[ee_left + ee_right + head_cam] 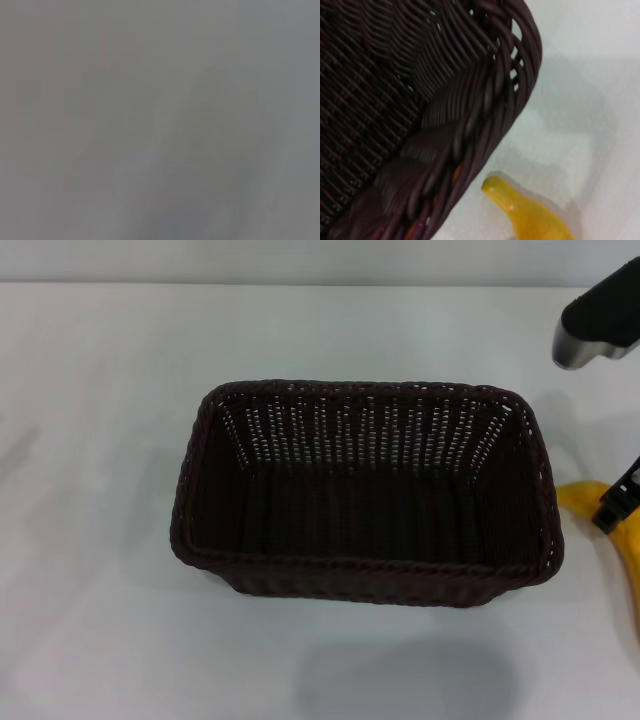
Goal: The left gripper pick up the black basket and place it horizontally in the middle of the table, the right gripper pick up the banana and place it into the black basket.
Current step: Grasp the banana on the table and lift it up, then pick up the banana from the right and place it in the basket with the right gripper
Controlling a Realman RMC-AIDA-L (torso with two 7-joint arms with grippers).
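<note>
Currently:
banana: the banana (612, 530) lies on the table, just beside the black basket's right end and not inside it. Only part shows at the head view's right edge. The right wrist view has one tip of it (520, 210) close under the basket corner, seemingly a small gap between.
right gripper: the right gripper (618, 502) is at the banana; a thin black finger sits against the fruit. Cannot tell how far apart the fingers are; they do not yet have hold of it. The silver-grey arm segment hangs above, toward the far right.
black basket: the black basket (365, 490) stands upright, long side across, roughly mid-table, empty inside.
left gripper: out of sight in the head view; its own wrist view shows only a featureless grey blur.
table: the table (110, 620) is plain white, with nothing else on it in view.
step: basket placement looks done; the banana pick is in hand.
next: confirm a firm grip, lift enough to clear the braided rim, carry left over the opening, lower, release. Watch the curve snagging on the rim.
</note>
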